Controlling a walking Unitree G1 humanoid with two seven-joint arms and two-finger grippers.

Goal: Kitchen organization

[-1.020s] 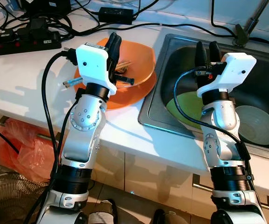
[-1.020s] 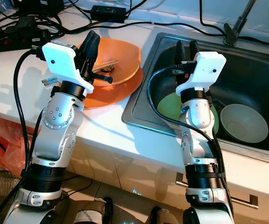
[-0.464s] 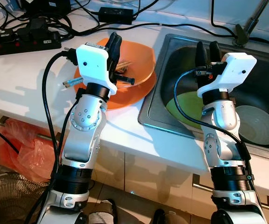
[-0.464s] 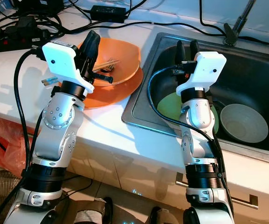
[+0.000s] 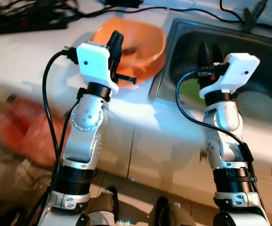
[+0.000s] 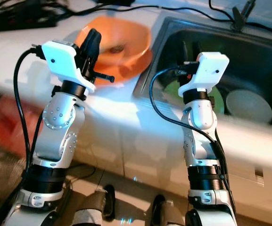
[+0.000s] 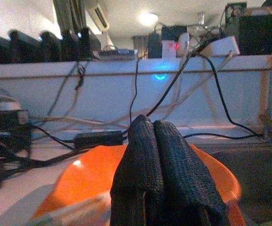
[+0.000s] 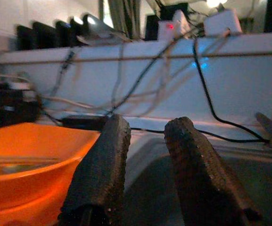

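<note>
An orange bowl (image 5: 140,40) sits on an orange plate on the white counter (image 5: 41,61), just left of the sink (image 5: 183,30). My left gripper (image 5: 116,41) is raised at the bowl's near left rim, its fingers (image 7: 150,155) pressed together with nothing between them. My right gripper (image 5: 209,51) hovers over the sink's left part, its fingers (image 8: 103,160) apart and empty. Under it lies a green plate (image 5: 190,89), and a pale bowl (image 5: 256,101) rests to its right in the sink. The head views are blurred.
A black power strip with tangled cables (image 5: 27,19) lies along the back of the counter. The faucet base (image 5: 249,14) stands behind the sink. A red bag (image 5: 18,132) sits low on the left, in front of the cabinet fronts (image 5: 154,150).
The whole head view has shifted and blurred, so the camera has moved; counter and sink now sit higher in the picture. Both arms keep their pose and both grippers are unchanged.
</note>
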